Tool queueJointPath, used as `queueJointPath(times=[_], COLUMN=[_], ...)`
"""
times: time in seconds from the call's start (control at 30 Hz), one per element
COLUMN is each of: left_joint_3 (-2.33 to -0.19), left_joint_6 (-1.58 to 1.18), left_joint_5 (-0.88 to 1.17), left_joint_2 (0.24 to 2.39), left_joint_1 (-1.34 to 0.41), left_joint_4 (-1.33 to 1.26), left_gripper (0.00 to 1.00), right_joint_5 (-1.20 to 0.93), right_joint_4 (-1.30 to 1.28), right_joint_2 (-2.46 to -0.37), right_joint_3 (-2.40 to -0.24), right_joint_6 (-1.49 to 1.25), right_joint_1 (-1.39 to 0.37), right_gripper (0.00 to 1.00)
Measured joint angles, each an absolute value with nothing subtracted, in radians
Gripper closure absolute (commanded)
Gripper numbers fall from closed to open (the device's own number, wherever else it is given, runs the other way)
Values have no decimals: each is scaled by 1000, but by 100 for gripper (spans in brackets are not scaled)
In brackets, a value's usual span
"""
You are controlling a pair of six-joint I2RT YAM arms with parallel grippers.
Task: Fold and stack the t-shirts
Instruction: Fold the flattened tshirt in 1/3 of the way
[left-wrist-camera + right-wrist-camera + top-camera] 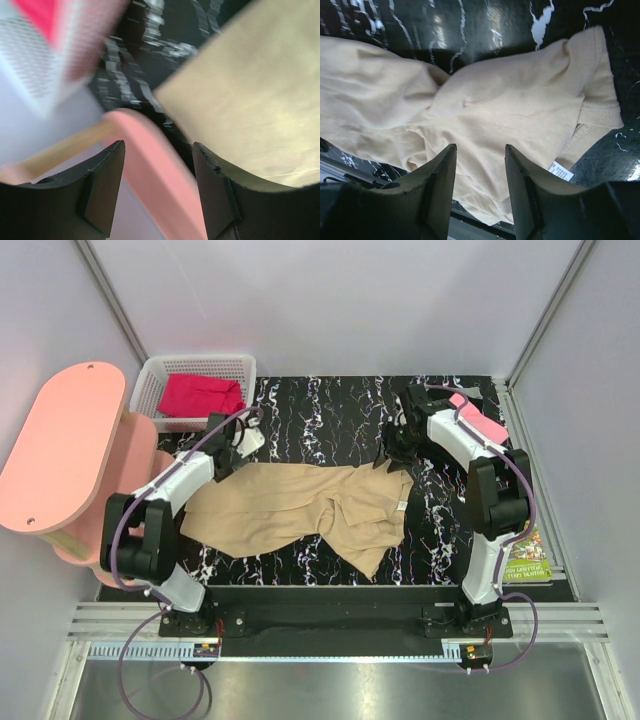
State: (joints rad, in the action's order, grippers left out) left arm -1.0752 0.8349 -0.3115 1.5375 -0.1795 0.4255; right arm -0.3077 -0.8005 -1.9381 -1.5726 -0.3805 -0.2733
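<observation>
In the top view the tan t-shirt (pixel 300 510) lies crumpled across the middle of the black marbled table (pixel 330 405), with bare table above it and at the lower left. The left gripper (pixel 243 443) sits at its upper left corner and the right gripper (pixel 393 455) at its upper right. A magenta-red t-shirt (pixel 200 395) lies in the white basket (pixel 150 380) at the upper left. A pink stool (pixel 60 440) crowds the left edge, and a green book (pixel 528 560) lies at the lower right.

The left wrist view is blurred. The fingers (pixel 107 190) stand apart with nothing between them. The tan shirt's edge fills the right, and the stool's rim runs below.

In the right wrist view the fingers (pixel 437 190) stand apart and empty above the tan shirt. Its collar (pixel 597 117) is at the right, and bare table runs along the top.
</observation>
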Motion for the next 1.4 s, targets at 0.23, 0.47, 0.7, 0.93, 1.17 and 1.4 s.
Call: queueJointPath(times=[0.23, 0.47, 0.7, 0.93, 1.17, 1.4], left_joint_3=[-1052, -1052, -1091, -1230, -1384, -1382], left_joint_6=[826, 835, 846, 867, 885, 884], left_joint_5=[-317, -337, -362, -392, -425, -431], left_joint_2=[1670, 1720, 1821, 1937, 2066, 2015], left_joint_1=[-176, -172, -167, -164, -162, -162], left_joint_4=[417, 382, 368, 363, 353, 353], left_gripper=[40, 40, 40, 40, 43, 40], right_joint_5=[-306, -305, -337, -411, -441, -398], right_joint_4=[-795, -767, -751, -758, -784, -812], right_joint_2=[-1966, -2012, -2096, -2172, -2280, -2207], right_joint_3=[-1529, -1507, -1501, -1597, -1782, -1755], right_joint_6=[-394, -400, -409, -413, -396, -347], right_joint_1=[-273, -271, -241, -159, -109, -124], right_gripper=[52, 53, 53, 54, 44, 36])
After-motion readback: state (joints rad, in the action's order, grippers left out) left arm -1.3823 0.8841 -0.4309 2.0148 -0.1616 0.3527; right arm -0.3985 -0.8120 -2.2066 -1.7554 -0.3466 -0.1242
